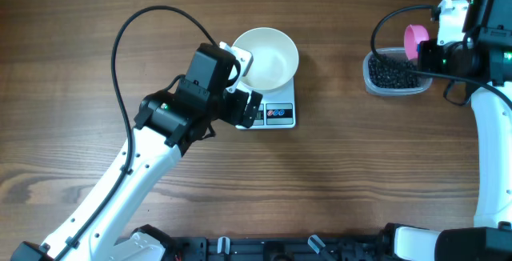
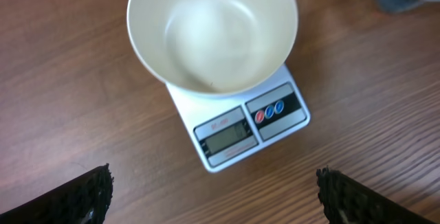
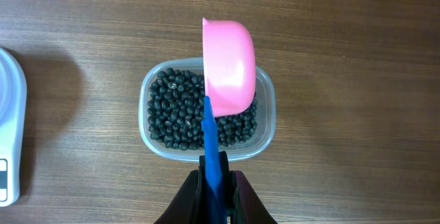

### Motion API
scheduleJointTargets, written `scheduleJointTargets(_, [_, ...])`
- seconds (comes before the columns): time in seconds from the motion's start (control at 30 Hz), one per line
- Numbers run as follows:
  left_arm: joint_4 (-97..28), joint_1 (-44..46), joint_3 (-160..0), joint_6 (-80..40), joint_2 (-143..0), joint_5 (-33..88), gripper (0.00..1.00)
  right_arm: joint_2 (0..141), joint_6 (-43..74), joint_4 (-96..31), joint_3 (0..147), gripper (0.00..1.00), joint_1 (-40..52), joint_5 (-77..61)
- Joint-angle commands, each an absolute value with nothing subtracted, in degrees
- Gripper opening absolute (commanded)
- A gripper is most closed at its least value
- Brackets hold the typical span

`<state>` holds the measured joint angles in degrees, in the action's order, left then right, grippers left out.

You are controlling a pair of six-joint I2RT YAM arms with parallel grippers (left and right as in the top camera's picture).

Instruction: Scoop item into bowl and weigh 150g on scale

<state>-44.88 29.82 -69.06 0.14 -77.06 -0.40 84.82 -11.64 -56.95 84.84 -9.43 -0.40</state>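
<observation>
An empty white bowl [image 1: 267,57] [image 2: 213,33] stands on the small white scale [image 1: 278,114] [image 2: 249,124]. Just left of the scale hovers my left gripper [image 1: 244,105] [image 2: 214,200], open, nothing between its black fingertips [image 2: 89,193]. The item, a heap of small black beans [image 1: 394,72] [image 3: 179,110], fills a clear plastic tub [image 1: 373,83] [image 3: 269,124] at the far right. My right gripper [image 1: 438,53] [image 3: 214,176] is shut on the blue handle [image 3: 210,141] of a pink scoop [image 1: 414,41] [image 3: 229,66]. The scoop hangs over the beans, turned on its side.
Brown wooden table [image 1: 336,181]. The left arm's black cable [image 1: 136,29] loops over the table's left half. The right arm [image 1: 490,149] runs down the right edge. Wide wood lies between scale and tub.
</observation>
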Motion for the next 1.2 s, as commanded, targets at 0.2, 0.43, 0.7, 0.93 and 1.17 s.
scheduleJointTargets(0.2, [-44.71, 29.63, -68.55, -0.19, -77.43, 2.79, 1.00, 84.09, -11.99, -57.01, 84.73, 0.04, -9.52, -1.30])
scheduleJointTargets(0.43, [-44.80, 30.37, -68.58, 2.79, -78.46, 3.90, 1.00, 84.09, -11.99, -57.01, 84.73, 0.04, -9.52, -1.30])
scheduleJointTargets(0.7, [-44.75, 30.37, -68.55, 2.79, -78.50, 3.79, 1.00, 84.09, -11.99, -57.12, 84.73, 0.04, -9.52, -1.30])
scheduleJointTargets(0.93, [-44.75, 30.37, -68.58, 2.79, -78.50, 3.81, 1.00, 84.09, -12.10, -57.80, 84.73, 0.04, -9.52, -1.17])
scheduleJointTargets(1.17, [-44.75, 30.37, -68.58, 2.79, -78.50, 3.81, 1.00, 84.12, -12.56, -60.64, 84.73, 0.04, -10.52, 1.76])
